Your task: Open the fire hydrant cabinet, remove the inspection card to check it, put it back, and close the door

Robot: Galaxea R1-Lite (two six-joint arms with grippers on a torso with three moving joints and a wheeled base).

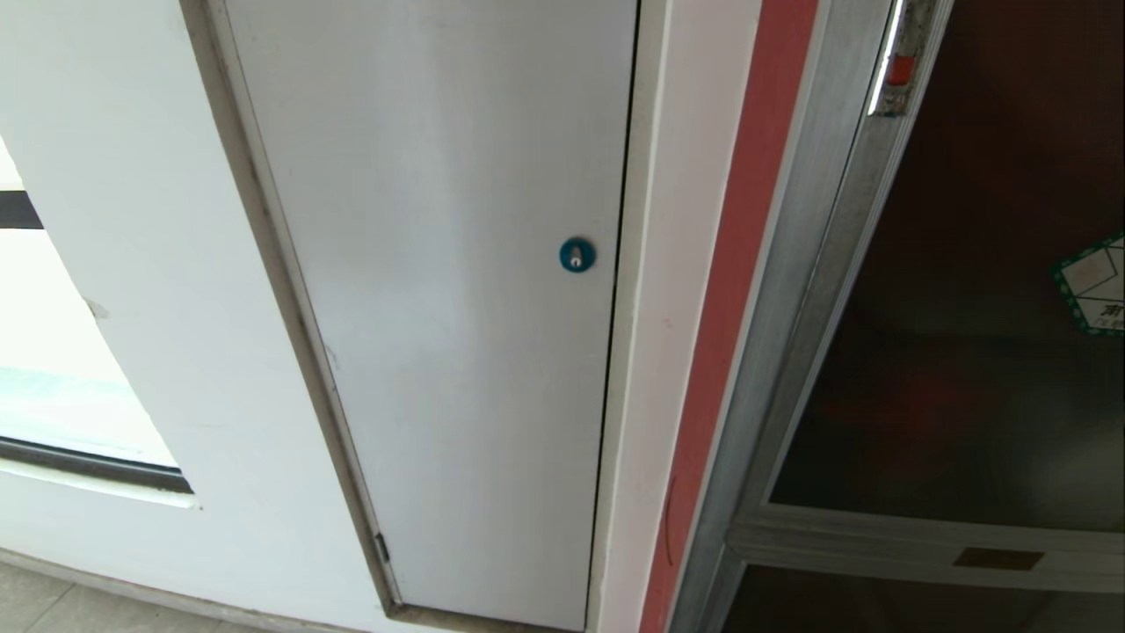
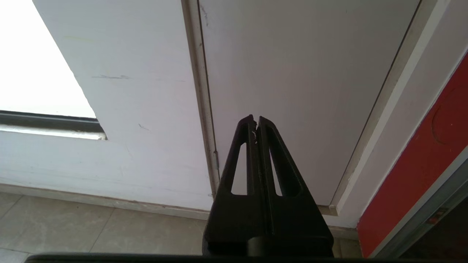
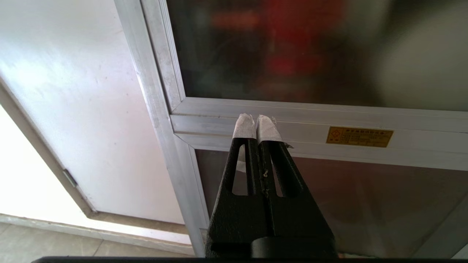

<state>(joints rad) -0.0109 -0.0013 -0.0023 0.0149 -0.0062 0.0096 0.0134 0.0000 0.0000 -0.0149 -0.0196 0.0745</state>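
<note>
Dark tinted glass door point(image 1: 967, 352) in silver alu frame, shut, green-edged sticker point(image 1: 1094, 283), red latch point(image 1: 900, 70), both grippers' jaws closed, empty.

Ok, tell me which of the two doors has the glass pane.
The door on the right: dark tinted glass in a silver frame. The grey panel on the left is solid, with a blue lock.

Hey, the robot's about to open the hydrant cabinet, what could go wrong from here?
1. The grey panel with the blue lock fills the head view; the door sits at the edge, so it might approach the wrong one.
2. The red latch is small and near the top edge, easy to miss.
3. Both grippers, left and right, are shut; they must open first.
</note>
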